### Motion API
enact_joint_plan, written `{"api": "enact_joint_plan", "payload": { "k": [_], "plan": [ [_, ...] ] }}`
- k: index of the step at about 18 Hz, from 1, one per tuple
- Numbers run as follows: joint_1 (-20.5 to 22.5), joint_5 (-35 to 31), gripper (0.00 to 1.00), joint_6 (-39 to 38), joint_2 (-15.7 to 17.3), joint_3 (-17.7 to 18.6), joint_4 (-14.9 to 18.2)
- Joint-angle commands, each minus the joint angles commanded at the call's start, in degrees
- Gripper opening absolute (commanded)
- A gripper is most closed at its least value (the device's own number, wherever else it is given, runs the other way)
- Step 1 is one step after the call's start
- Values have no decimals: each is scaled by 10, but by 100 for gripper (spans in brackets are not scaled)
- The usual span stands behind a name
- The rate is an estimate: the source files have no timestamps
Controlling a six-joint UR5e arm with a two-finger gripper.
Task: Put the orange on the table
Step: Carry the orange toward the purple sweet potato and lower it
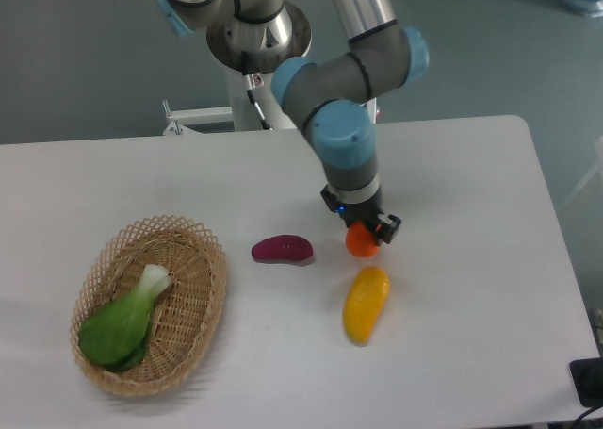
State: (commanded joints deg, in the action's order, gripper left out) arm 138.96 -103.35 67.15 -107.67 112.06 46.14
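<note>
The orange [360,242] is a small round bright-orange fruit held in my gripper [361,233], which points down and is shut on it. It hangs just above the white table [471,193], between the purple piece [282,249] on its left and the yellow-orange oblong fruit [365,304] below it. Whether the orange touches the tabletop I cannot tell. The upper part of the orange is hidden by the fingers.
A woven wicker basket [203,302] at the front left holds a green leafy vegetable [122,323]. The robot base [256,52] stands behind the table's back edge. A dark object [586,380] sits at the front right corner.
</note>
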Motion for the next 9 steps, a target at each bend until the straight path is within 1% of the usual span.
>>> {"api": "enact_joint_plan", "payload": {
  "k": [3,5,7,9],
  "plan": [
    [-3,-1,93,1,2,6,1],
    [-9,0,100,-3,3,4,0],
    [-5,6,100,-1,11,0,0],
    [3,26,100,2,26,-10,5]
  ]
}}
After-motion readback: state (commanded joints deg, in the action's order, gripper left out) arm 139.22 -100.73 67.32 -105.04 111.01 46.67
